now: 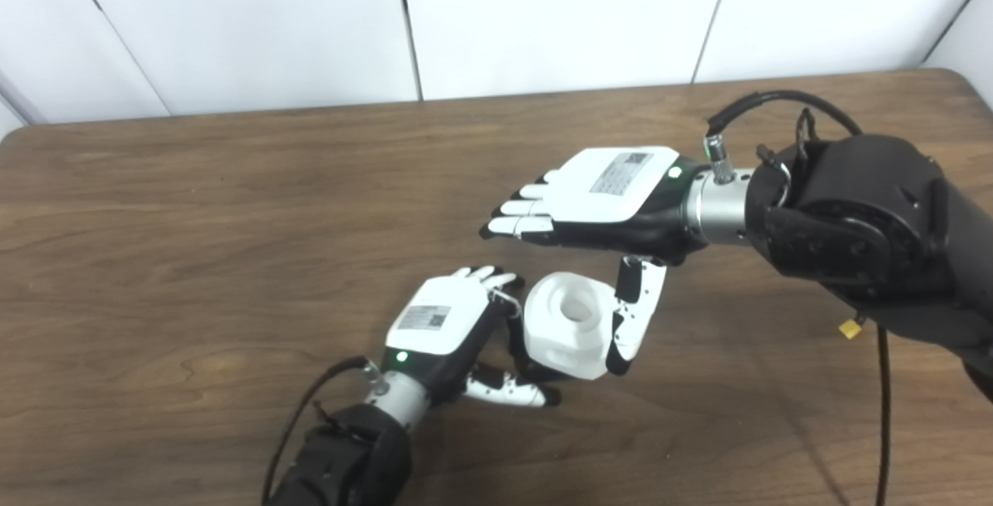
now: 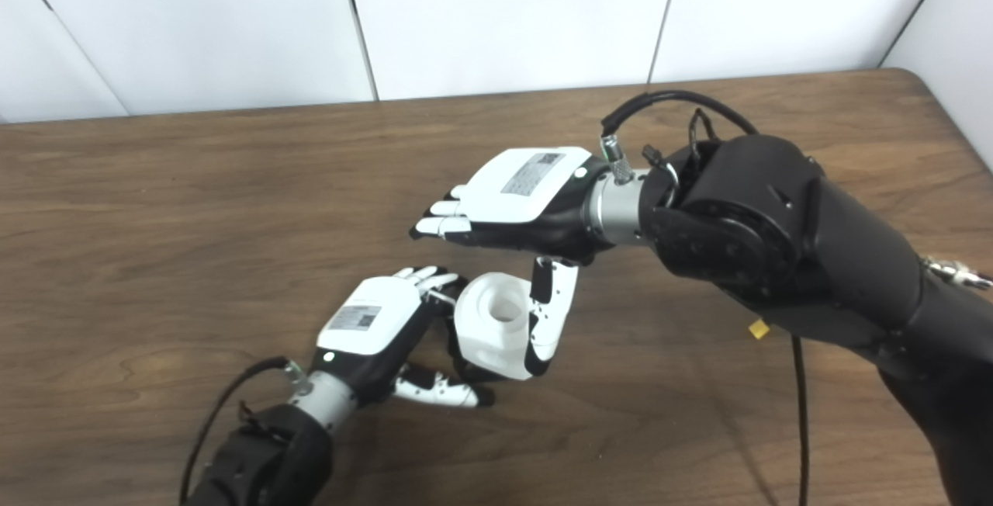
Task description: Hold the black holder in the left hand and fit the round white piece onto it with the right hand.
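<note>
Nearest the camera, the left arm comes up from the bottom edge, black sleeve and a cable looping beside the wrist. The left hand sits low over the wooden table, back plate up, its fingers curled toward the round white piece and its thumb stretched out along the table under that piece. Something dark shows between those fingers and the white piece's near side, probably the black holder, but most of it is hidden, so I can't say how the hand grips it or whether the grip is firm.

The white piece itself stands just right of the left hand, a chunky rounded block with a round recess in its top face, tilted slightly.

On its far right side, the right hand's thumb hangs down and touches the piece's edge. The right hand hovers above and behind, palm down, fingers held straight and close together, pointing left. It holds nothing.

Beyond that, bare tabletop runs to the white wall panels.
</note>
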{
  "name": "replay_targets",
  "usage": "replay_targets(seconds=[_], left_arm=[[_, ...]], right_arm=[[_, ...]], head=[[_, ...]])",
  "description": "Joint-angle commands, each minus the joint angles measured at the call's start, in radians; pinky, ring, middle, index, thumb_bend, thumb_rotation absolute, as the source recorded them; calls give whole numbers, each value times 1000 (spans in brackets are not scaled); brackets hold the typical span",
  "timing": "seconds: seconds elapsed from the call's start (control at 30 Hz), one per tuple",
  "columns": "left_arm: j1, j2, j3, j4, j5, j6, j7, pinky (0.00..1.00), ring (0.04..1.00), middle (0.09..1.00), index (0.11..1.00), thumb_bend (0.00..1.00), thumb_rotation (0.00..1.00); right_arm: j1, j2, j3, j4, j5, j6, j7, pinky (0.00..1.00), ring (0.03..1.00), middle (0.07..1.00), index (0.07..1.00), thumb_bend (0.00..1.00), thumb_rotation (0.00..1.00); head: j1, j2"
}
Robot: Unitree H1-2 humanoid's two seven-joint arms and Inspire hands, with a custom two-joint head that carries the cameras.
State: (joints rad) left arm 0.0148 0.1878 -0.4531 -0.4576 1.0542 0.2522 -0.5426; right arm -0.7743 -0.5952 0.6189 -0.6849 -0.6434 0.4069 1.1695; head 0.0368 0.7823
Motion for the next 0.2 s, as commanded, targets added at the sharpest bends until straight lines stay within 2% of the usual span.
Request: replay_targets(seconds=[0.0, 0.17], left_arm=[[43, 57, 39, -17, 12, 92, -150, 908, 932, 909, 900, 979, 403], [54, 81, 117, -75, -3, 89, -184, 889, 923, 910, 949, 1000, 368]], right_arm=[[-35, 7, -37, -7, -16, 59, 90, 1000, 1000, 1000, 1000, 1000, 490], [-24, 8, -45, -3, -16, 58, 84, 1000, 1000, 1000, 1000, 1000, 496]], head=[[2, 1], [9, -1]])
